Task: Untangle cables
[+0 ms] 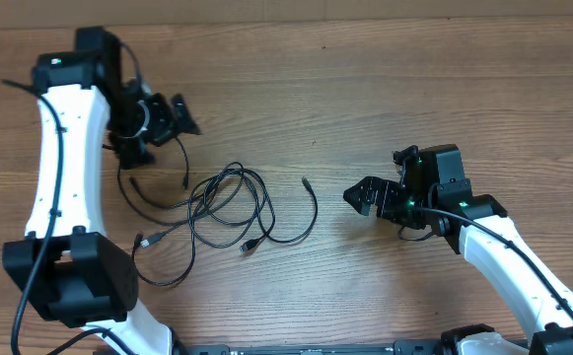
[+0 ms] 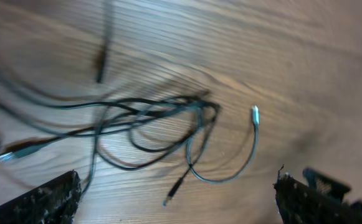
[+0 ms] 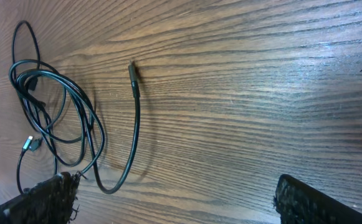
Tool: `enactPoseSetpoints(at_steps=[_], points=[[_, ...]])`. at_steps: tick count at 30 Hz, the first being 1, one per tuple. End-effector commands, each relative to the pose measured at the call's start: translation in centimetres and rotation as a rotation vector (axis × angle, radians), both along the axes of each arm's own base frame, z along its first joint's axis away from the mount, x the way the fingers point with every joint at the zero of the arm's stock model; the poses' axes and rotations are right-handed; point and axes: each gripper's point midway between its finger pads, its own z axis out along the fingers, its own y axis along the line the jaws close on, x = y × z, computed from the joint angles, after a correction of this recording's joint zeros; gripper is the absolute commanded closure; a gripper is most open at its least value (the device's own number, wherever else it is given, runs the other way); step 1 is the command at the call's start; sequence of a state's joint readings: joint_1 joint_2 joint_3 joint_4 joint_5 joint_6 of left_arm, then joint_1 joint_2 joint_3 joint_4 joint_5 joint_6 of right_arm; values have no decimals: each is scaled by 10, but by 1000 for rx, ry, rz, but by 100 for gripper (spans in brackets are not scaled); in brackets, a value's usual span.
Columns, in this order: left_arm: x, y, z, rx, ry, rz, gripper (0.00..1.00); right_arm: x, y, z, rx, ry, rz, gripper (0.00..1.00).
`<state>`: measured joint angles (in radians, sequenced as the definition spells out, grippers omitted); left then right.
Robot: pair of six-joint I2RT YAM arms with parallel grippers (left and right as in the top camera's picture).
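A loose tangle of thin black cables [image 1: 229, 202] lies on the wooden surface [image 1: 365, 89], left of centre in the overhead view, its loops overlapping and crossing one another. One strand sweeps out to the right of the knot in a long curve and stops at a free end [image 1: 306, 181] that lies apart from the rest. A short plug [image 1: 250, 247] pokes out below the loops, and another strand trails towards the near left edge. The left pincer [image 1: 180, 116] hangs above and to the left of the tangle, near its upper left loops, touching none that can be seen. In the left wrist view, which is blurred, its fingers [image 2: 43, 199] stand wide apart at the bottom corners with nothing between them, and the knot spreads across the middle with a silver plug [image 2: 254, 112] off to one side. The right pincer [image 1: 362, 197] sits to the right of the cables, pointing at them and well apart from the free end. Its fingers [image 3: 321, 202] are likewise spread with only bare wood between, and the curved strand lies ahead of them.
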<state>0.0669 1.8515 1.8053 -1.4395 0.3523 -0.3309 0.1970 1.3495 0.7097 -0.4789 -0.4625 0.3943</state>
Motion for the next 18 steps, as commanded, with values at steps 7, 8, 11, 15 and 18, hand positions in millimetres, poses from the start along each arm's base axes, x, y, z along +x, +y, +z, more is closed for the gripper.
enactPoseSetpoints(at_steps=[7,8,11,15,18], points=[[8,-48,-17,433,-96,-371,32,3,-2,-1,-20,-23,8,0],[9,-53,-19,439,-104,-391,37,3,-2,-1,-20,-24,8,0],[11,-66,-25,438,-112,-438,40,3,-2,-1,-20,-24,8,0],[9,-68,-39,443,-70,-482,34,3,-2,-1,-21,-24,9,0],[9,-68,-50,441,-38,-487,29,5,-5,-2,-38,-27,-1,0]])
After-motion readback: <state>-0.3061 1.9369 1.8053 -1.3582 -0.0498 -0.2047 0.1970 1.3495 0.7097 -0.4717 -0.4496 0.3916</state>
